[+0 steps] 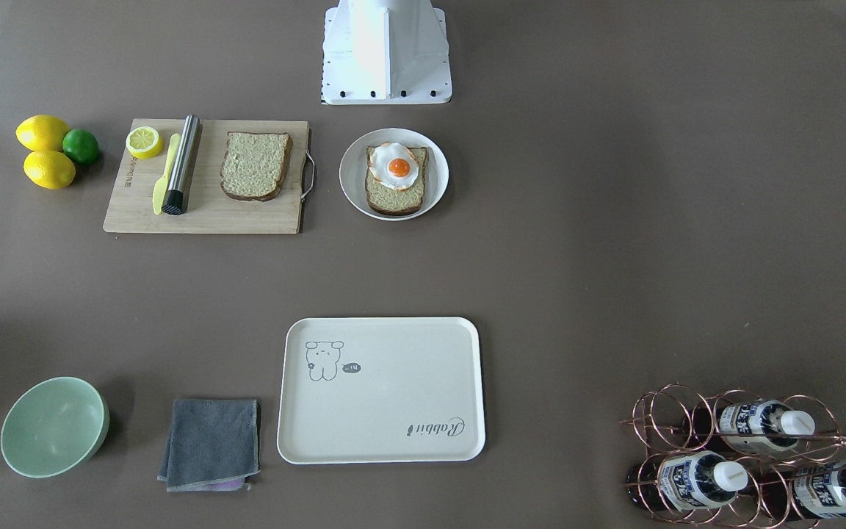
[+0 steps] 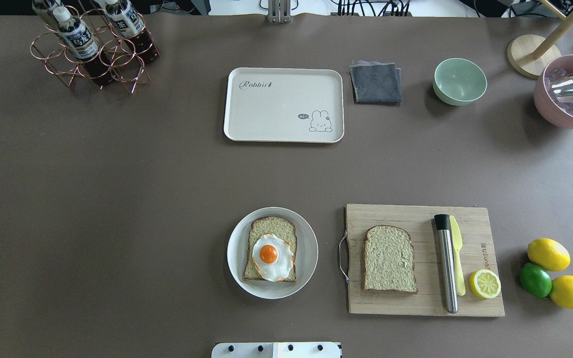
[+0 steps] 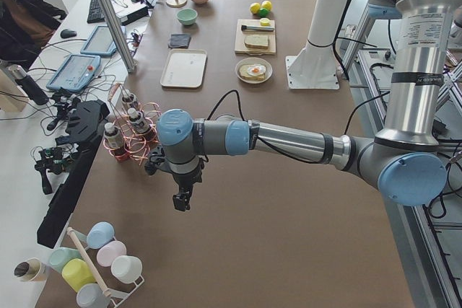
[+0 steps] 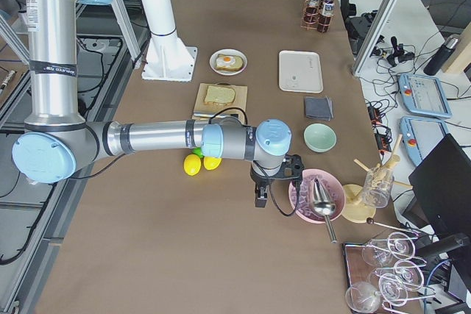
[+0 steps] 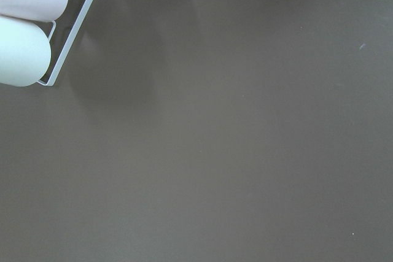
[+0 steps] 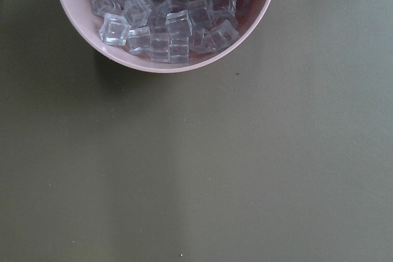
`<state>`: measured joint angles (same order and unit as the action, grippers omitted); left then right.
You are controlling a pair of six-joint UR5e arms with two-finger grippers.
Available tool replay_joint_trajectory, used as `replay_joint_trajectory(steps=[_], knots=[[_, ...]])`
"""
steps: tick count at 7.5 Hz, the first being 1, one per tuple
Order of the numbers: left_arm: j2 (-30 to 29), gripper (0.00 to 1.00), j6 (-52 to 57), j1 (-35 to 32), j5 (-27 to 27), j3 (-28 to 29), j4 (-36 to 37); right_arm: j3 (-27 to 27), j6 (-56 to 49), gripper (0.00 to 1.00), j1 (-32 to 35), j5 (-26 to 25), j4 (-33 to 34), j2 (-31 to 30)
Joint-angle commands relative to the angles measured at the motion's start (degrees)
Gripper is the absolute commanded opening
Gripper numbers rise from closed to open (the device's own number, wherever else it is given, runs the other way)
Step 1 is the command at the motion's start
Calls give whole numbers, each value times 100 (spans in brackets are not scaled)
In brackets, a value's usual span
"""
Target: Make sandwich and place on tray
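Observation:
One bread slice (image 2: 272,229) with a fried egg (image 2: 270,256) on top lies on a round white plate (image 2: 308,248) near the robot base. A second bare slice (image 2: 389,258) lies on the wooden cutting board (image 2: 406,304). The cream tray (image 2: 282,104) is at the far middle and holds nothing; it also shows in the front-facing view (image 1: 393,400). My left gripper (image 3: 182,200) hangs over bare table beside the bottle rack. My right gripper (image 4: 259,198) hangs beside the pink bowl. Both show only in side views, so I cannot tell whether they are open or shut.
A copper rack of bottles (image 2: 92,44) stands far left. A grey cloth (image 2: 375,82), a green bowl (image 2: 459,81) and a pink bowl of ice with a metal scoop (image 2: 572,92) stand far right. A metal cylinder (image 2: 446,263), yellow knife and lemon half lie on the board; lemons and lime (image 2: 535,280) lie beside it.

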<state>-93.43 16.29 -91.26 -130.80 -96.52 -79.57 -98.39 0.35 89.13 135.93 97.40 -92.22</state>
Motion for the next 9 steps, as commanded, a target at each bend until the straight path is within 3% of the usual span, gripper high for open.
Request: replay_joint_trajectory(steps=[1, 5, 9], knots=[[-87, 98, -29, -23, -16, -51, -320, -48, 0, 100, 8, 12, -2, -6], [130, 98, 182, -14, -33, -52, -1347, -84, 0, 100, -1, 30, -2, 11], [35, 98, -845, 30, -33, -50, -1395, -127, -9, 100, -1, -6, -264, 143]])
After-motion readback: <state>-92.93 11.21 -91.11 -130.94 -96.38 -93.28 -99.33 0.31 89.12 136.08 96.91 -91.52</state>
